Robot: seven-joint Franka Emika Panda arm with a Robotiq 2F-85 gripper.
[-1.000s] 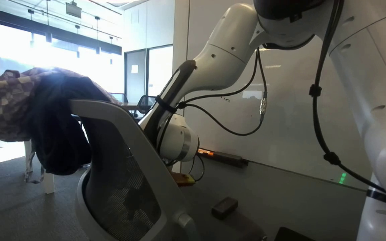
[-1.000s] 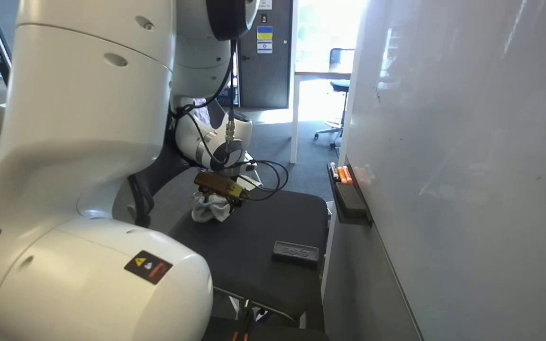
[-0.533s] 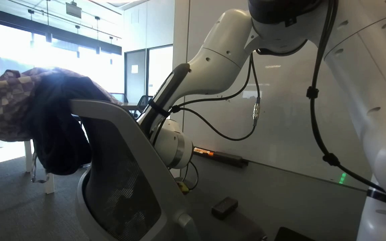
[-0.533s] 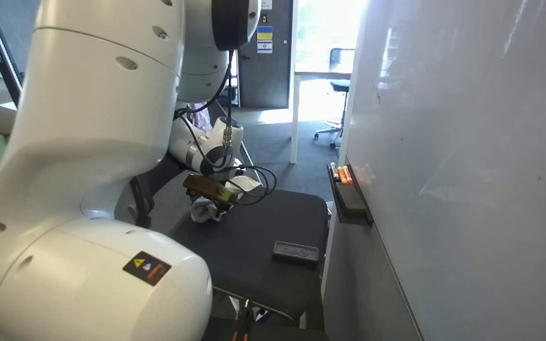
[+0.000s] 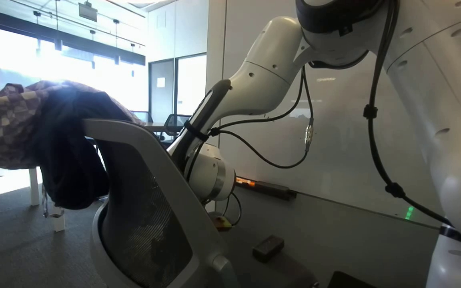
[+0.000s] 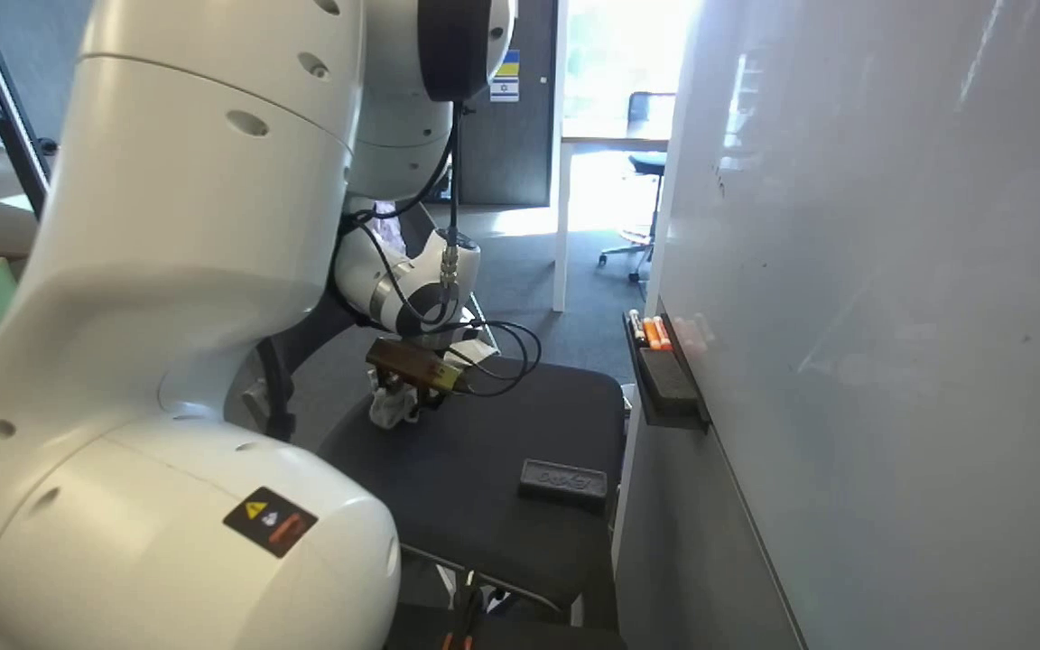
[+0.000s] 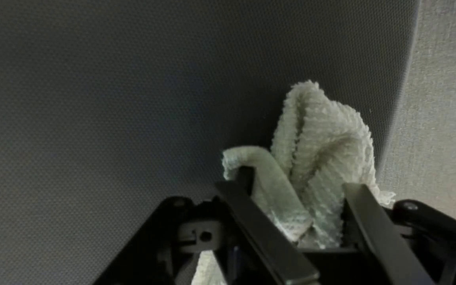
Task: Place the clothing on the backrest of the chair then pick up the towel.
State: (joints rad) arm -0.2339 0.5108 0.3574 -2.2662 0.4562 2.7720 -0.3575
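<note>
Eraser [image 6: 563, 485] (1 of 2) lies apart from the towel [image 7: 331, 138].

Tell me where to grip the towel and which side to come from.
I'd take the bunched folds of the towel, coming from above with the claw straddling them, as in the wrist view. The towel lies crumpled on a dark fabric surface, so its loose folds should pinch easily, while that surface blocks any approach from below.
</note>
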